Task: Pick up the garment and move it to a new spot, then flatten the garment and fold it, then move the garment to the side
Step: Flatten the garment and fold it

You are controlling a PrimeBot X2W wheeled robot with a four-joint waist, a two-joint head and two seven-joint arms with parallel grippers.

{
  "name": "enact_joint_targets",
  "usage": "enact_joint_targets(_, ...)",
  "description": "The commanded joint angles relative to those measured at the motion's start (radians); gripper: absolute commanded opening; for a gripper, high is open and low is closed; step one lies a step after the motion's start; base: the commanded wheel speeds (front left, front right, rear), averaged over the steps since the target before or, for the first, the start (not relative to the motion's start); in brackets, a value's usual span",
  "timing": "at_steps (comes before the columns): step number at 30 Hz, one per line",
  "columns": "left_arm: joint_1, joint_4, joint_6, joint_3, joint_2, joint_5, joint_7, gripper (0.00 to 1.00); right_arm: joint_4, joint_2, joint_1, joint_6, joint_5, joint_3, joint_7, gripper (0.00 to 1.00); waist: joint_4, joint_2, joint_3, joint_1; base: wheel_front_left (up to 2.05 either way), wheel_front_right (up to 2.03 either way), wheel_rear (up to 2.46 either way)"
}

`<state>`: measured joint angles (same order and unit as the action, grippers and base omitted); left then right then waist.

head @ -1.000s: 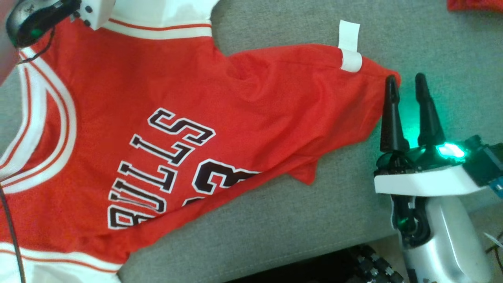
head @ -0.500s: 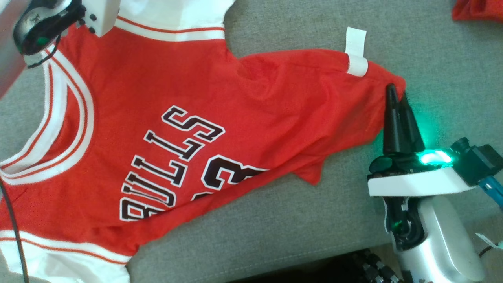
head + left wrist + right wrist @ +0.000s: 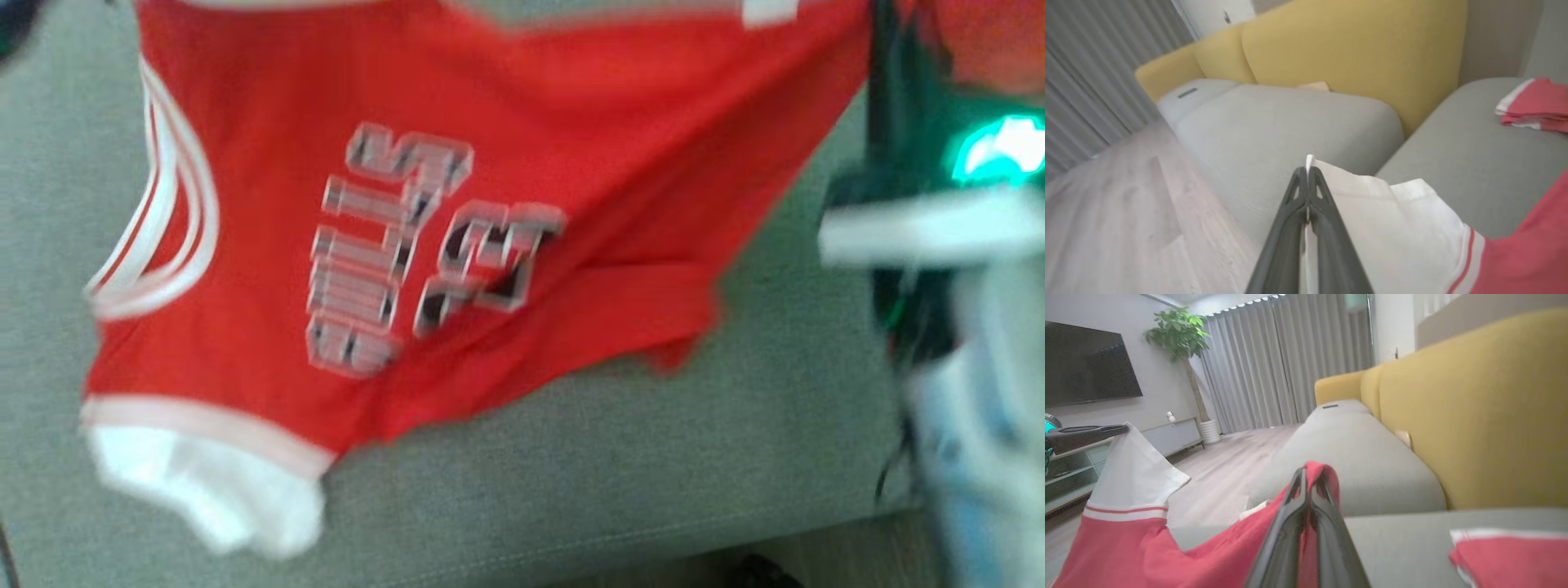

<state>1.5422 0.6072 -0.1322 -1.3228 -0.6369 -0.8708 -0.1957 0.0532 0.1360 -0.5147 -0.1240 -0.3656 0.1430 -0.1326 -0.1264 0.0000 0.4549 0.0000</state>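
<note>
The garment (image 3: 571, 122) is a red jersey with white trim and dark lettering, hanging stretched above the grey sofa seat (image 3: 571, 474); the head view is blurred. My right gripper (image 3: 1310, 473) is shut on a red corner of the garment (image 3: 1216, 555), and it also appears at the right edge of the head view as the right gripper (image 3: 883, 49) under a green light. My left gripper (image 3: 1307, 169) is shut on the garment's white edge (image 3: 1392, 228). In the right wrist view, the left gripper (image 3: 1106, 430) holds up the white corner at far left.
A second, folded red garment (image 3: 1535, 104) lies further along the grey seat, and is the folded red garment (image 3: 1506, 555) at lower right. The yellow sofa back (image 3: 1474, 416) runs behind the cushions. Wooden floor (image 3: 1106, 228) lies beside the sofa, with a TV stand (image 3: 1069, 469) beyond.
My right gripper has closed on the garment's red corner. The garment has risen off the cushion between both grippers, and the head camera has shifted.
</note>
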Motion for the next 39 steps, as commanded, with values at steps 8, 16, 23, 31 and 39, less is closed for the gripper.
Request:
enact_joint_targets(8, 0.287, 0.127, 0.083, 0.178, -0.018, 0.149, -0.065, 0.0, 0.207, 0.093, -0.559, -0.007, -0.078, 0.021, 0.107, 0.0, 0.026, 0.0, 0.026, 0.0, 0.0, 0.0, 0.0)
enact_joint_targets(16, 0.32, -0.052, 0.151, 0.446, -0.005, 0.311, -0.066, 0.0, 0.36, 0.159, -0.819, -0.007, -0.072, 0.008, 0.028, 0.0, 0.085, 0.0, 0.076, 0.0, 0.0, 0.0, 0.0)
enact_joint_targets(23, 0.083, -0.206, 0.076, 0.655, 0.055, 0.404, -0.066, 0.0, 0.446, 0.216, -0.784, -0.007, -0.081, 0.063, -0.007, 0.0, 0.157, 0.0, 0.108, 0.0, 0.0, 0.0, 0.0)
enact_joint_targets(31, -0.305, -0.297, 0.021, 0.841, 0.134, 0.485, -0.066, 0.0, 0.559, 0.234, -0.588, -0.007, -0.145, 0.095, -0.063, 0.0, 0.196, 0.0, 0.068, 0.0, 0.0, 0.0, 0.0)
enact_joint_targets(39, -0.755, -0.477, 0.006, 0.983, 0.164, 0.578, -0.066, 0.0, 0.549, 0.248, -0.289, -0.007, -0.26, 0.057, -0.106, 0.0, 0.193, 0.0, -0.075, 0.0, 0.0, 0.0, 0.0)
